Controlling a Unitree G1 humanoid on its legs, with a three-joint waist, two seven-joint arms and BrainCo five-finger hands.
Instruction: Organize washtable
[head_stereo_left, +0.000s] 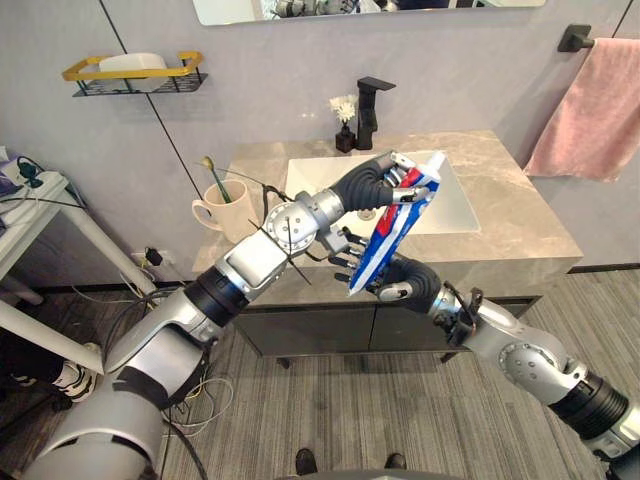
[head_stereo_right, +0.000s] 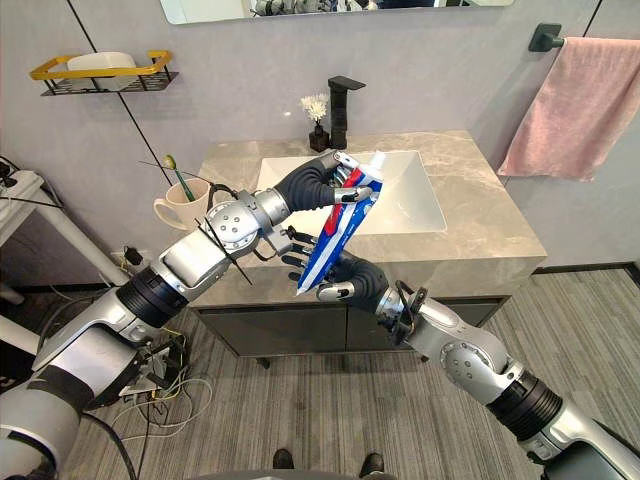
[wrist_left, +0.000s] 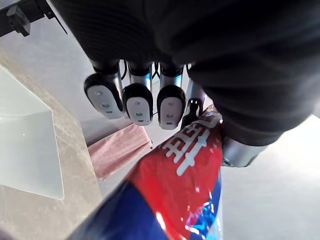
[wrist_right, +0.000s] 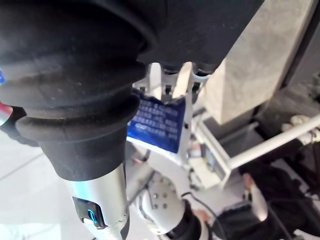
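A red, blue and white toothpaste tube (head_stereo_left: 395, 225) hangs tilted in the air over the front edge of the stone washtable (head_stereo_left: 520, 235). My left hand (head_stereo_left: 375, 185) is curled round its upper end, with the fingertips (wrist_left: 137, 102) lying beside the red part of the tube (wrist_left: 185, 175). Below it, my right hand (head_stereo_left: 400, 280) is open behind the lower end. The tube's blue end (wrist_right: 157, 122) shows past that hand's fingers. Both hands are at once on the tube (head_stereo_right: 338, 225).
A cream mug (head_stereo_left: 225, 205) with a utensil in it stands at the washtable's left corner. A black faucet (head_stereo_left: 368, 110) and a small flower vase (head_stereo_left: 344, 125) stand behind the white sink (head_stereo_left: 450, 205). A pink towel (head_stereo_left: 595, 110) hangs at right; a yellow wall shelf (head_stereo_left: 135, 70) hangs at left.
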